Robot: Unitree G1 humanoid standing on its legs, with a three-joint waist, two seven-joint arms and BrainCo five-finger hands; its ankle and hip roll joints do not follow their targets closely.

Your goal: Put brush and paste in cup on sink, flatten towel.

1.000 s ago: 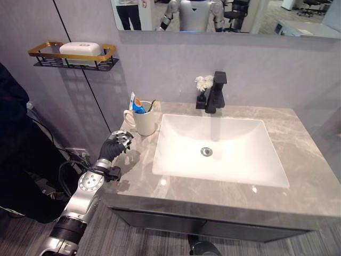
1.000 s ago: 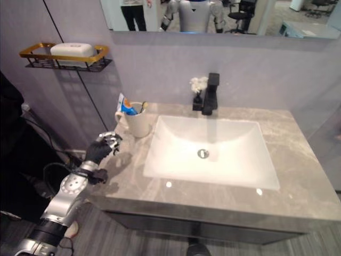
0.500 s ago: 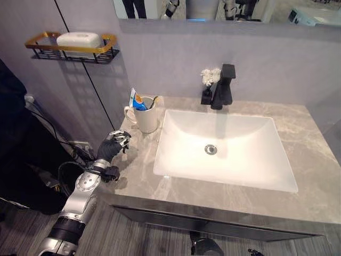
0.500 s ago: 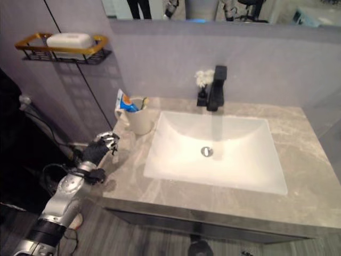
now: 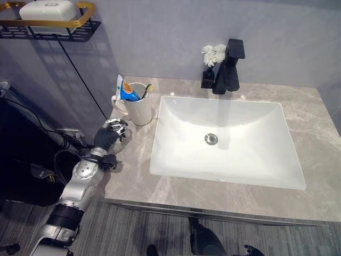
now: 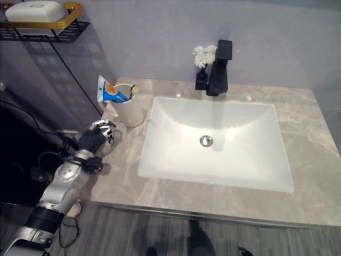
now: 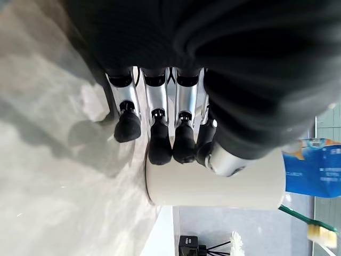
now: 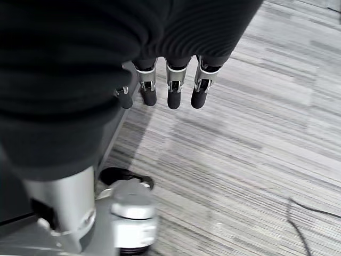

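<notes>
The blue toothpaste tube [image 5: 124, 89] and green-handled toothbrush [image 5: 147, 90] already stand in the cream ceramic cup [image 5: 139, 110], just beside the white rectangular basin [image 5: 224, 160]. The left hand [image 5: 109, 134], near the cup, has nearly closed fingers holding nothing. Flattening the towel seems left.

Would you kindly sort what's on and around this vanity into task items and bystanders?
Task items: cup; toothpaste and toothbrush, both in it; left hand beside it.

Bystanders: faucet; white flowers; soap on the wall rack; sink basin.
</notes>
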